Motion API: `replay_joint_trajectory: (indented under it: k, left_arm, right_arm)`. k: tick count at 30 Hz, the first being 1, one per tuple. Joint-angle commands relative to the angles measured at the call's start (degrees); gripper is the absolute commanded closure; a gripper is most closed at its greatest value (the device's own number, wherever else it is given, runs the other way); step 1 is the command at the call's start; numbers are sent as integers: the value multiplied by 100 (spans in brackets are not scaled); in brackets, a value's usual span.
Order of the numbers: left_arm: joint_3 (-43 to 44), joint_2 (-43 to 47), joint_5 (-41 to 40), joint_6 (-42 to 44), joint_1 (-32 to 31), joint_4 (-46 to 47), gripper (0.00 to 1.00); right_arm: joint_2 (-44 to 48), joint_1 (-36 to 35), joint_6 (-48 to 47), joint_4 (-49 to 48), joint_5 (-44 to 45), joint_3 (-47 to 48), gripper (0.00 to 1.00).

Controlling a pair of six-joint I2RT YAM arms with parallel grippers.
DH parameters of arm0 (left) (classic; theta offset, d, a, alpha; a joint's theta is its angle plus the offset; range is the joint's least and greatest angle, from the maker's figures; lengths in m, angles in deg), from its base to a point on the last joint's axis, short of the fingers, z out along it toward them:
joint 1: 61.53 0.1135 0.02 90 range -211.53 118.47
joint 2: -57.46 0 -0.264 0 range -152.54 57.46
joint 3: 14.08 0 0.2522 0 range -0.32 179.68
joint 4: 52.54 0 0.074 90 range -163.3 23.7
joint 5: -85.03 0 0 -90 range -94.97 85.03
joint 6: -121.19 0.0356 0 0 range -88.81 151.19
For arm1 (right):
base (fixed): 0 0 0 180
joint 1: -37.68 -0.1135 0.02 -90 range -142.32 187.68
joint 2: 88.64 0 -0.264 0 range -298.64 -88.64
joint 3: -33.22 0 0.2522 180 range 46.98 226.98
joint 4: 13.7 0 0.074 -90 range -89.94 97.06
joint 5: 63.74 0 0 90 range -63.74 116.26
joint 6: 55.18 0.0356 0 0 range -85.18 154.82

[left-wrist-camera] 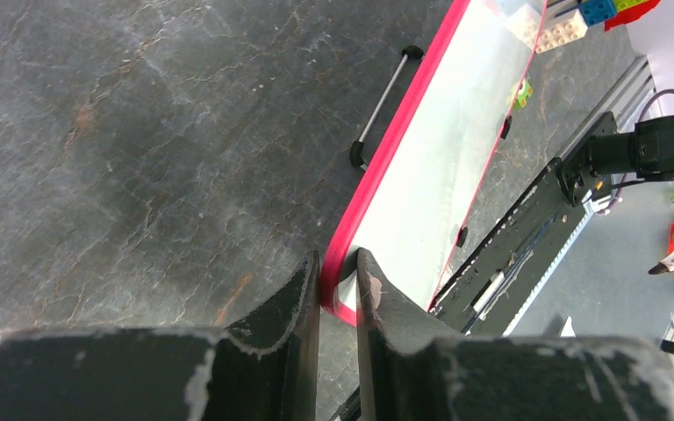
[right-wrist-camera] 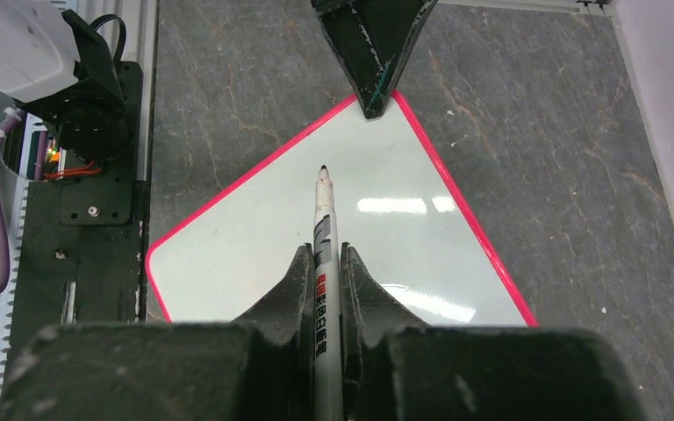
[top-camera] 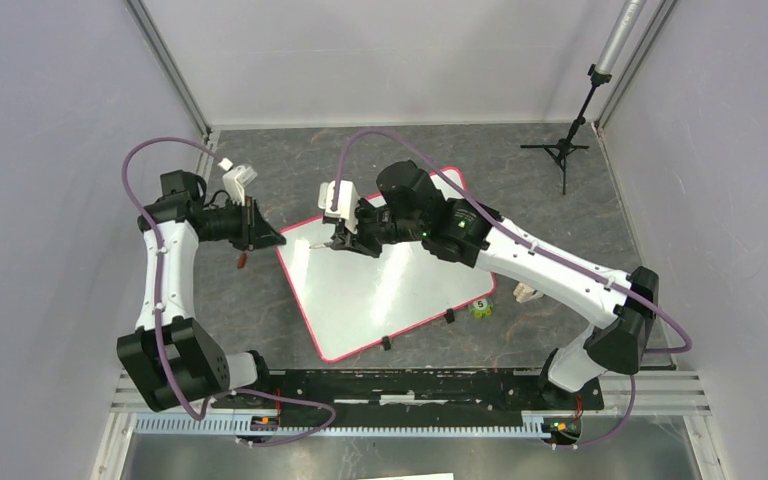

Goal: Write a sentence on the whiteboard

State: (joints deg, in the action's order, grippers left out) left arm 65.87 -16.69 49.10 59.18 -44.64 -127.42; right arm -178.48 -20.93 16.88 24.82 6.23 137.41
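The whiteboard lies tilted on the dark table, glossy white with a red-pink border and two black clips on its near edge. No sentence shows on it; its surface is blank. My left gripper is shut on the board's left corner, and the left wrist view shows the fingers pinching the red border. My right gripper is shut on a white marker with a dark tip. The tip points at the board near that held corner. I cannot tell whether it touches.
A black tripod stand is at the back right. A small green object and a beige block lie right of the board. A reddish-brown piece lies by the left gripper. A black-ended rod lies beside the board's edge.
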Motion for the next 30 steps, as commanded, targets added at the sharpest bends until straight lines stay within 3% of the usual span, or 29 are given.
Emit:
replay_joint_trajectory:
  k: [1, 4, 11, 18, 24, 30]
  left_arm:
    - [-222, 32, -184, 191, -381, -76, 97]
    - [-137, 49, -214, 83, -388, -47, 95]
    - [115, 159, 22, -214, 105, -97, 69]
    - [216, -12, 585, 90, 432, -430, 71]
    - [227, -11, 769, 225, 423, -531, 59]
    - [305, -115, 1030, 385, 419, -674, 58]
  right_arm:
    - [275, 15, -61, -49, -99, -100, 100]
    - [302, 8, -61, -73, -82, -184, 100]
    - [128, 7, 93, -285, 30, -144, 100]
    - [-436, -23, 312, -149, 333, 515, 100]
    - [-792, -55, 377, -71, 586, 795, 100]
    - [-955, -59, 440, -126, 795, 862, 100]
